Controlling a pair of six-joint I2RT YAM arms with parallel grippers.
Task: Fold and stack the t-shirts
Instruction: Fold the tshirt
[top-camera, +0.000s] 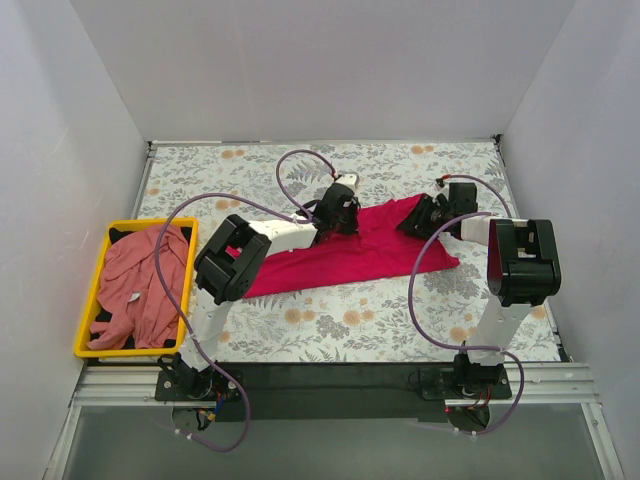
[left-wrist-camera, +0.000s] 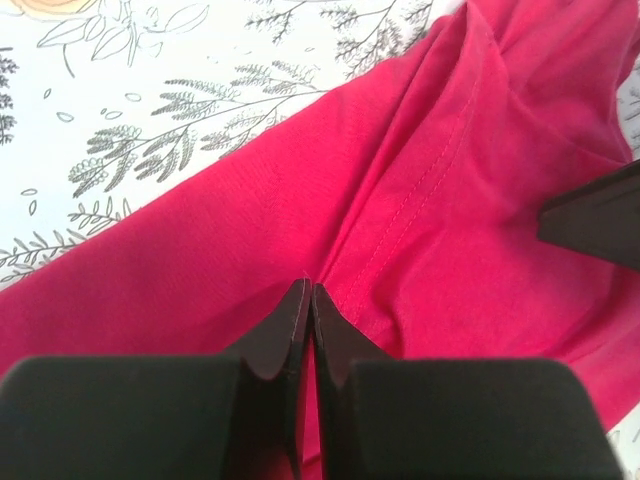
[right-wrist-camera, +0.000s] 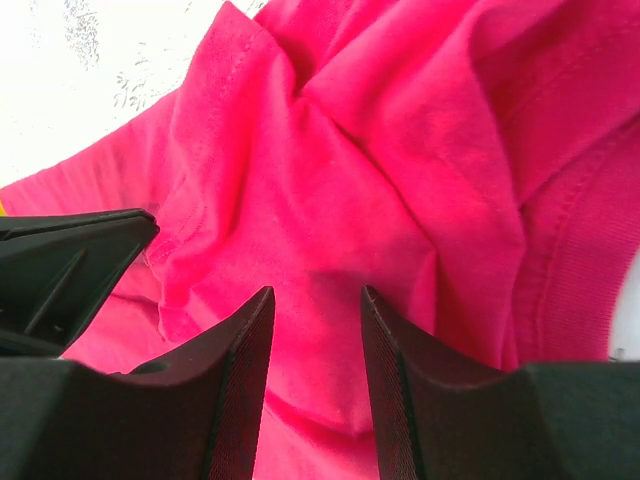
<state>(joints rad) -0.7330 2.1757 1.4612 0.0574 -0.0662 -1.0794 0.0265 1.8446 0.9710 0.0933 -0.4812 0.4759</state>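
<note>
The magenta-red t-shirt (top-camera: 350, 255) lies as a long crumpled band across the middle of the table. My left gripper (top-camera: 340, 215) rests on its far edge. In the left wrist view the fingers (left-wrist-camera: 308, 287) are pressed together with a thin sliver of red cloth (left-wrist-camera: 450, 200) between them. My right gripper (top-camera: 420, 218) is at the shirt's far right end, open, its fingertips (right-wrist-camera: 315, 292) standing apart over a raised fold of the red cloth (right-wrist-camera: 330, 180). The dusty salmon-pink t-shirt (top-camera: 140, 285) lies bunched in the yellow bin (top-camera: 92, 300).
The yellow bin stands at the table's left edge. The table has a floral cloth (top-camera: 400, 320) and white walls close on three sides. Purple cables (top-camera: 300, 160) loop over both arms. The left gripper's dark finger (right-wrist-camera: 70, 260) shows in the right wrist view.
</note>
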